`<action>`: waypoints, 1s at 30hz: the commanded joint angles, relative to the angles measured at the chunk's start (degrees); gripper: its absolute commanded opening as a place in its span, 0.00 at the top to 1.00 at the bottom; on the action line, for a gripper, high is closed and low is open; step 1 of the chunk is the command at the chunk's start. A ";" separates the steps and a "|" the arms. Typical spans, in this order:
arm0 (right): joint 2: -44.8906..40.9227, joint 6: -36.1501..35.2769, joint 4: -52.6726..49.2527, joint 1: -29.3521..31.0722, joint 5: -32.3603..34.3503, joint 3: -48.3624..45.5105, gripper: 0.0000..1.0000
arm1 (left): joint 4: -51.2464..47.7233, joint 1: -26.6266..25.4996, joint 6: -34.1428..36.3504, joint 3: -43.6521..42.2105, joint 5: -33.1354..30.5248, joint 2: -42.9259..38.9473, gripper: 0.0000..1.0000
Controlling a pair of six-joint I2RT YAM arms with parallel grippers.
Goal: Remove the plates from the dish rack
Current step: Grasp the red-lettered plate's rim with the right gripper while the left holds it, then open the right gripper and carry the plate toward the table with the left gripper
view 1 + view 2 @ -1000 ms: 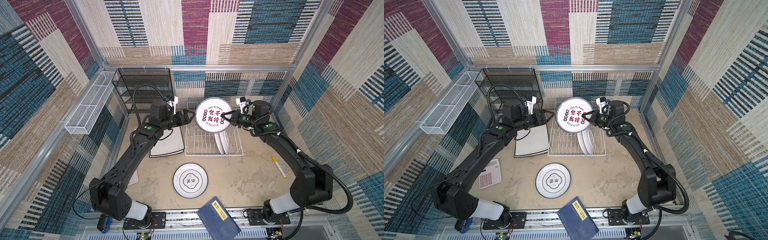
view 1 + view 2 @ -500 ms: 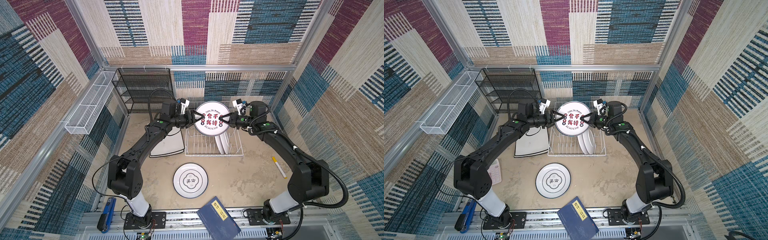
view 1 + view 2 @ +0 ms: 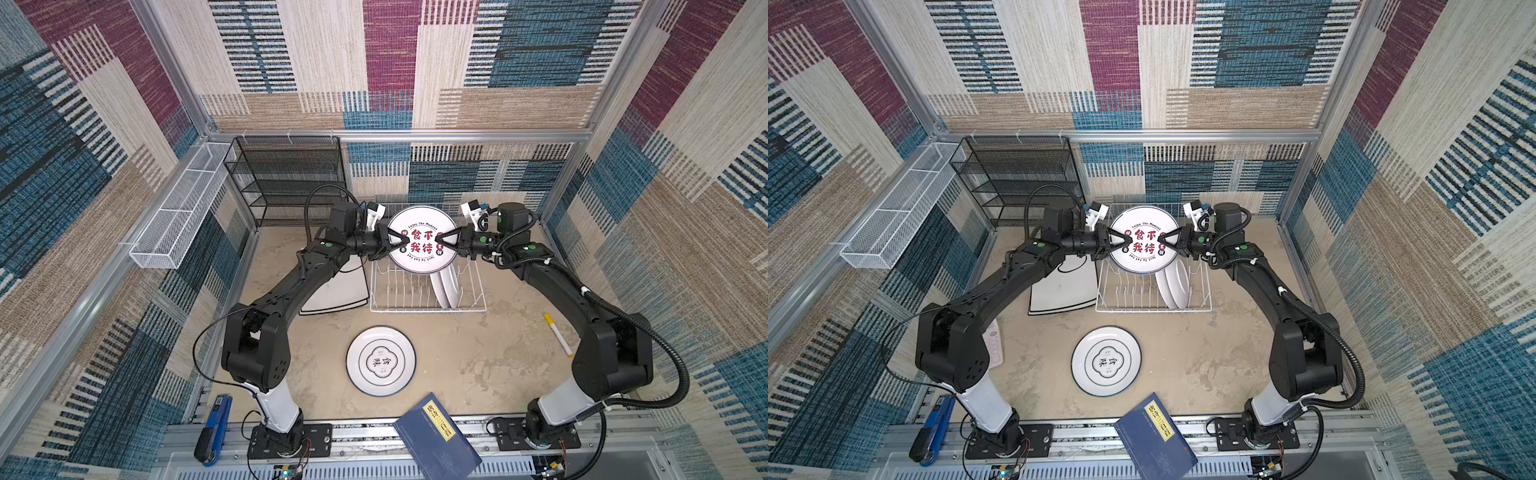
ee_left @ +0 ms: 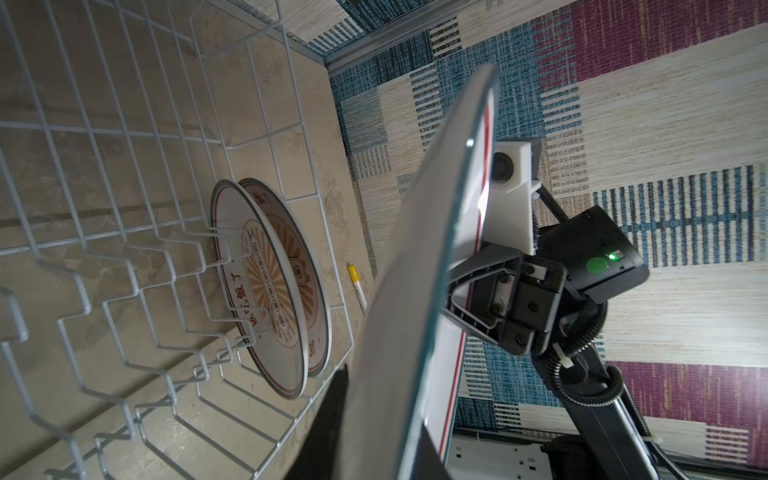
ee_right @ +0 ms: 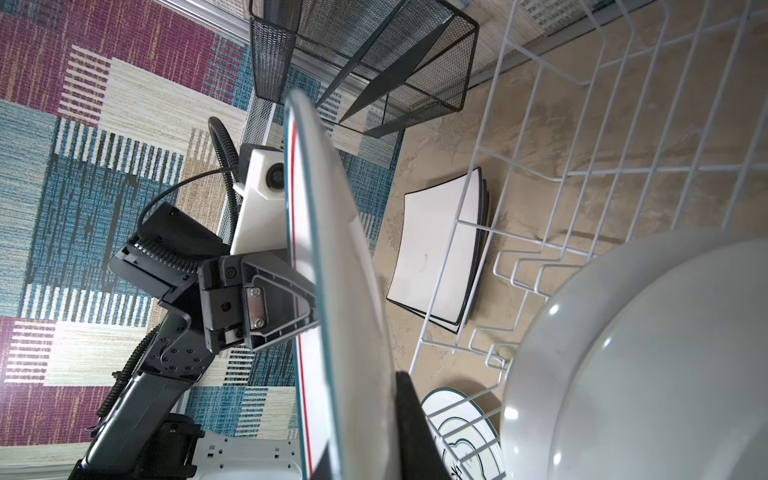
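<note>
A round plate (image 3: 422, 262) above the dish rack (image 3: 415, 310); square plates (image 3: 332, 297) lie left of it.

Top views: bright and even for you; walls (image 3: 124, 124) bow at edges.
Wrist views: dimmer; held plate (image 4: 399, 311) shadowed, soft.

We see a sandy counter (image 3: 478, 353). The rack (image 3: 428, 310) stands mid-counter toward the back edge, with stacked square plates (image 3: 336, 291) just beside it on the left-edge side. A round plate (image 3: 381, 360) lies toward the front edge, a pen (image 3: 559, 336) near the right edge, and a shelf (image 3: 286, 183) in the back left corner.
</note>
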 commanded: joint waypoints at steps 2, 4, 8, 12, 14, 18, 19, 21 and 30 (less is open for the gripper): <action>-0.52 -0.42 2.69 0.32 0.13 0.02 1.00 | 1.83 -0.34 0.74 -0.20 0.98 0.32 1.00; -1.15 -0.86 2.53 0.33 1.22 -0.07 0.95 | 1.72 -0.38 0.74 -0.22 1.10 0.29 1.00; -1.80 -1.88 2.00 0.31 2.91 0.00 0.85 | 1.15 -0.28 0.99 -0.07 1.02 -0.25 1.00; -2.83 -3.52 0.40 0.25 5.84 0.25 0.58 | -1.28 -0.04 2.48 1.16 0.67 -1.22 1.00; -3.28 -5.29 -1.20 0.22 7.72 0.86 0.52 | -3.46 0.29 3.75 2.27 0.44 -1.67 1.00; -4.86 -10.28 -4.39 0.16 11.37 2.58 0.14 | -7.85 0.79 6.18 4.25 -0.34 -2.59 1.00; -5.46 -11.63 -4.79 0.16 12.08 2.82 0.01 | -8.32 0.92 6.41 4.38 -0.54 -2.94 1.00; -6.81 -14.08 -5.05 0.16 13.45 2.83 0.01 | -8.65 1.20 6.47 4.22 -1.13 -3.92 1.00; -16.36 -31.78 -1.81 0.18 13.31 -2.28 0.01 | -15.73 3.16 9.77 1.68 -4.37 -10.80 1.00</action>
